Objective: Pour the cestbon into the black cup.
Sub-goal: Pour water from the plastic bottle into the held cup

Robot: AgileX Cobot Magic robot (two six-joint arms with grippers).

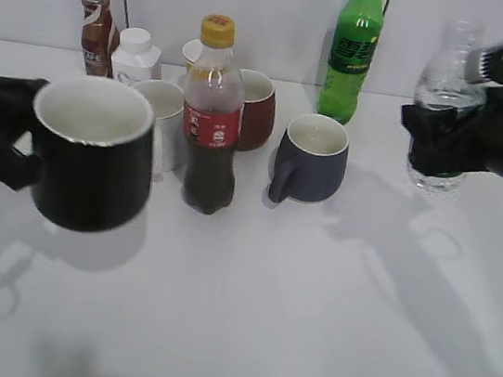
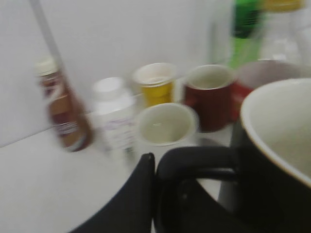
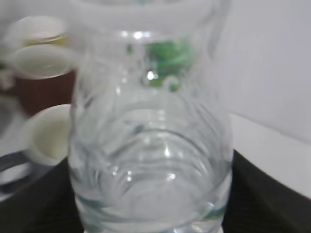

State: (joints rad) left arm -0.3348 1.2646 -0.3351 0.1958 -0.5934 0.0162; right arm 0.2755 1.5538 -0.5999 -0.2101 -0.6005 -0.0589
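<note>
The black cup (image 1: 91,161), glossy with a white inside, is held up at the left, above the table. My left gripper (image 1: 4,149) is shut on its handle; the left wrist view shows a finger against the black loop (image 2: 194,162) and the cup's rim (image 2: 277,126). The cestbon (image 1: 445,94), a clear ribbed bottle, stands upright at the right, lifted off the table. My right gripper (image 1: 441,140) is shut around its middle and hides its label. The right wrist view is filled by the clear bottle (image 3: 150,145), with black fingers at both sides.
Between the two stand a red-labelled cola bottle (image 1: 213,117), a dark grey-blue mug (image 1: 312,158), a dark red mug (image 1: 255,109), a white cup (image 1: 161,115) and a tall green soda bottle (image 1: 353,48). A brown bottle (image 1: 94,26) and a white bottle (image 1: 135,55) stand at the back left.
</note>
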